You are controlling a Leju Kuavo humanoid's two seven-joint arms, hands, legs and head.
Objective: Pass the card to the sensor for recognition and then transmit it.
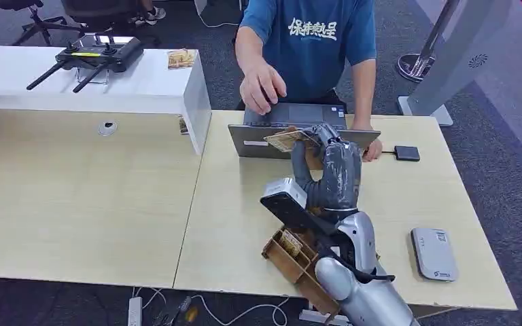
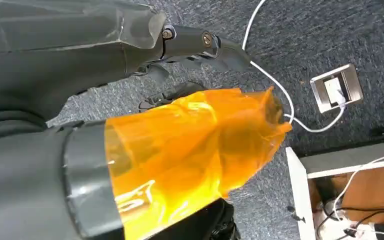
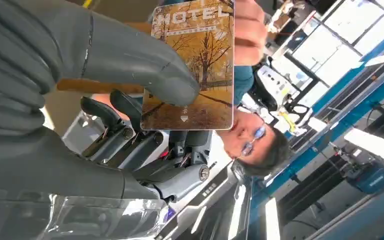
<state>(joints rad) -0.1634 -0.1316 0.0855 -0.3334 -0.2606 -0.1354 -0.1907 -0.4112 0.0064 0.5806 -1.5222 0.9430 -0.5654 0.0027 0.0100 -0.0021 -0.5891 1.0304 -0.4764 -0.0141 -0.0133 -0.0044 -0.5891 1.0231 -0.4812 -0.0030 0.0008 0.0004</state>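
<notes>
A: Listing containers first. What sits at the near edge of the table (image 1: pixel 231 224)?

B: One brown tray (image 1: pixel 292 261) with compartments, partly behind the right arm. Cards stand in one compartment; the others I cannot make out.

A: Item: card (image 1: pixel 287 139). Location?

B: Raised above the table, in front of the laptop (image 1: pixel 292 132), pinched in the right hand (image 1: pixel 329 173). In the right wrist view the thumb (image 3: pixel 145 65) presses on the card's face and darker fingers (image 3: pixel 130 130) lie behind it.

A: Appearance?

B: Rectangular, rounded corners, a picture of autumn trees in orange and brown, the word HOTEL printed at one end, a small arrow mark at the other.

A: Left hand (image 2: pixel 195 45)?

B: Seen in the left wrist view over dark carpet, with an orange film wrap (image 2: pixel 190 150) around its thumb. It is open.

A: Sensor?

B: A grey-white reader (image 1: pixel 433 253) lies flat near the right edge of the table, well apart from the card.

A: Surface and room?

B: Pale wood table; a small black box (image 1: pixel 406 153) on a cable to the right of the laptop. A person in a blue shirt (image 1: pixel 312 41) sits at the far side, one hand over the laptop. Far left, a white counter (image 1: pixel 88 81) carries a black remote controller (image 1: pixel 98 54). Grey carpet underfoot.
</notes>
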